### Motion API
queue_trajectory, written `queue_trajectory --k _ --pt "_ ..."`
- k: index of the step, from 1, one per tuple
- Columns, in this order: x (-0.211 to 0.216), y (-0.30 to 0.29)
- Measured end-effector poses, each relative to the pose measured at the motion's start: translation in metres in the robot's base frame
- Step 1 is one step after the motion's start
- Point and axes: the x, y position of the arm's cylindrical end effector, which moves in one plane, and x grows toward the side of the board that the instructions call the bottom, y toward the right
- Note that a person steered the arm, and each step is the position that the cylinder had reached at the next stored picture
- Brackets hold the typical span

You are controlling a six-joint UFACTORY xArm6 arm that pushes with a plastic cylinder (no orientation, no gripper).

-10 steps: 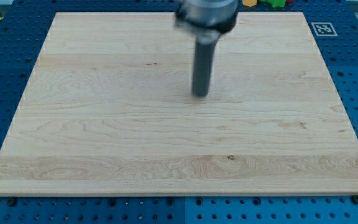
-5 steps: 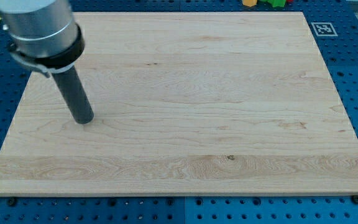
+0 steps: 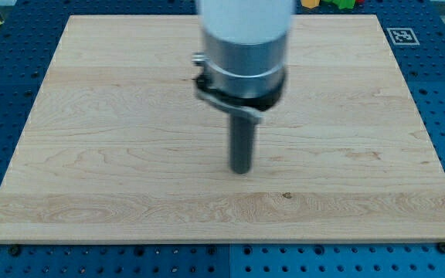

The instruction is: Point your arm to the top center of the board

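Open board (image 3: 114,116) all around tool (image 3: 241,170)

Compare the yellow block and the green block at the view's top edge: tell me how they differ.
The yellow block is yellow and lies further to the view's left; the green block is green and lies to the view's right of it. The yellow block shows an angled lower edge, while the green block's outline is too cropped to tell. Both lie beyond the board, cut off by the frame, far from my tip.

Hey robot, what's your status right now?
My tip over front middle of the light wooden board. Top center not reached. No blocks on board; coloured bits beyond top edge.
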Motion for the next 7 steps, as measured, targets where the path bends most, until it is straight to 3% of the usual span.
queue_trajectory --k 1,2,3,5,6,7 --pt "-0.049 0.051" --pt "-0.12 0.051" --pt "-0.127 -0.006" --pt "-0.128 -0.006" --pt "-0.07 0.015" --pt "-0.034 -0.009"
